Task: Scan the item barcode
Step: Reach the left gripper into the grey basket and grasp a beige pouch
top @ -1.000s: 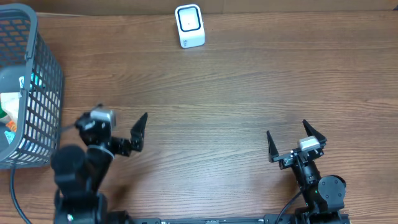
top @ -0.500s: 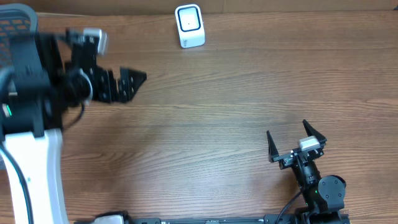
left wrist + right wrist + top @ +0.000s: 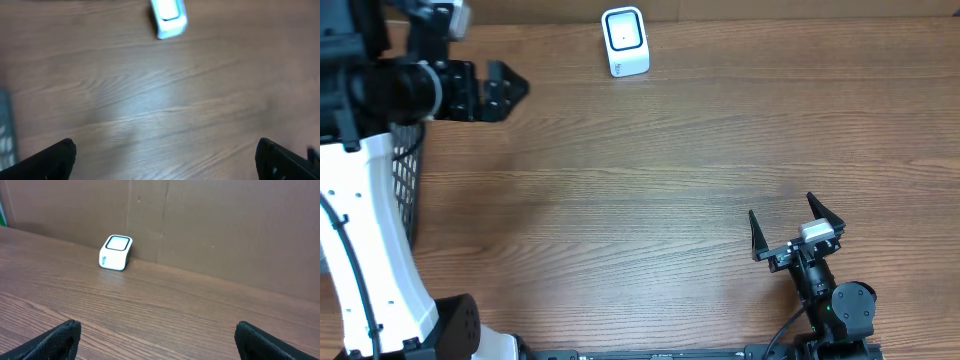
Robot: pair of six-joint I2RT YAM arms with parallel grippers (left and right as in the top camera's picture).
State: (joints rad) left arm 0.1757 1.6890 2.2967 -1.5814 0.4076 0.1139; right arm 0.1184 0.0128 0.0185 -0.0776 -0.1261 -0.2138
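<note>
Overhead: the left gripper [image 3: 513,95] hangs over the table's [image 3: 650,180] far left part. Its jaws are spread wide with nothing between them. The scanner [image 3: 625,42] stands beyond its tips, off to one side and well apart. Part of the basket [image 3: 408,190] shows under the arm, behind the gripper; the arm hides what is in it. The right gripper [image 3: 798,232] sits low near the table's near edge, just as wide and empty, with the scanner far ahead and to its left.

Left wrist: the picture is blurred. The two fingers [image 3: 57,157] sit in the lower corners, far apart, with bare wood between them. The scanner is ahead, near the top edge. A sliver of basket shows at the far left.

Right wrist: the tips sit wide in the lower corners. The scanner is well ahead and to the left, against the brown wall [image 3: 225,225].
</note>
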